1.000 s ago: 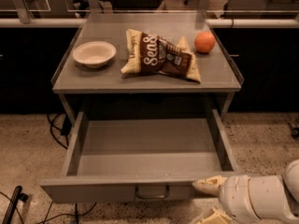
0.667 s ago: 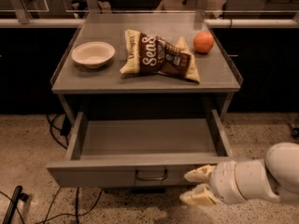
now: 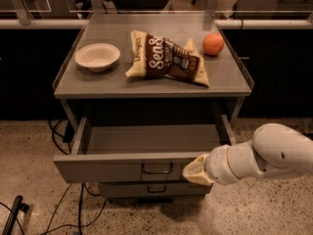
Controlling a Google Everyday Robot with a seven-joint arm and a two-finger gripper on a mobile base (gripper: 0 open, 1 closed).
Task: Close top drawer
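The top drawer (image 3: 117,169) is a wide grey drawer, partly pulled out of the grey cabinet, with a small dark loop handle (image 3: 157,168) at the centre of its front. Its inside looks empty. My gripper (image 3: 192,173) sits at the end of a white arm coming in from the right. It presses against the right part of the drawer front, just right of the handle.
On the cabinet top (image 3: 98,84) lie a white bowl (image 3: 97,56), a brown and cream snack bag (image 3: 166,58) and an orange (image 3: 213,43). A narrower drawer front (image 3: 151,189) sits below. Cables (image 3: 63,214) trail on the speckled floor at the left.
The drawer has slid back into the cabinet and less of its inside shows. My gripper has moved forward with the drawer front, staying against it.
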